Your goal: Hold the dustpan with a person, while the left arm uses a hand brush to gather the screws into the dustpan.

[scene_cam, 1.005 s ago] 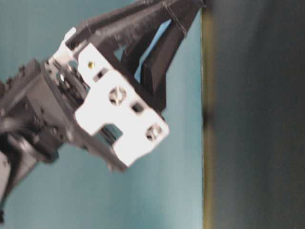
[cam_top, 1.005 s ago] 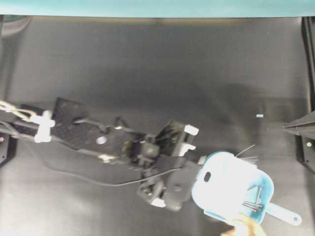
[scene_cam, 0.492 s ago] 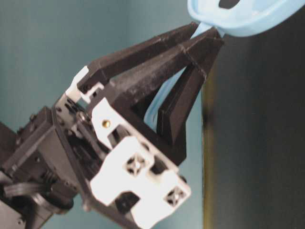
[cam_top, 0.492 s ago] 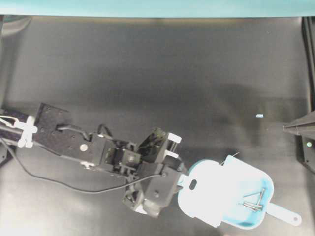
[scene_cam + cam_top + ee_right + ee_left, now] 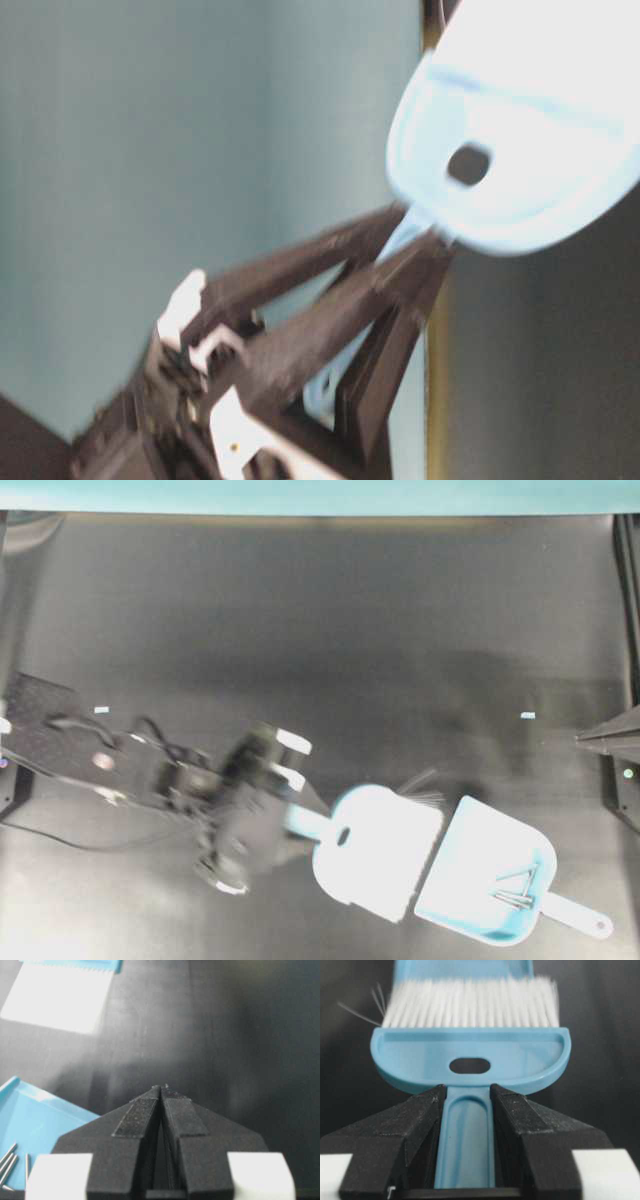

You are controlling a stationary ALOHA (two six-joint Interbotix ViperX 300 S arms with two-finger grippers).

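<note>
My left gripper (image 5: 300, 822) is shut on the slim handle of the light blue hand brush (image 5: 375, 865). The brush head lies just left of the dustpan (image 5: 480, 875), bristles toward it. Several thin screws (image 5: 515, 888) lie in the pan near its handle. In the left wrist view the jaws (image 5: 469, 1097) clamp the brush handle (image 5: 467, 1140), with the white bristles (image 5: 470, 1005) ahead and the pan's rim (image 5: 465, 969) beyond. My right gripper (image 5: 590, 738) is shut and empty at the right edge, to the right of the pan (image 5: 40, 1125) and screws (image 5: 7, 1160). No person's hand is in view.
The table is a black mat (image 5: 320, 630) with a teal strip (image 5: 320, 495) along its far edge. A tiny pale speck (image 5: 528, 716) lies on the mat left of the right gripper. In the table-level view the brush head (image 5: 520, 170) is blurred.
My left arm has drawn back to the left with the brush, so the brush head has come off the dustpan. The hand seen at the bottom edge earlier has gone.
</note>
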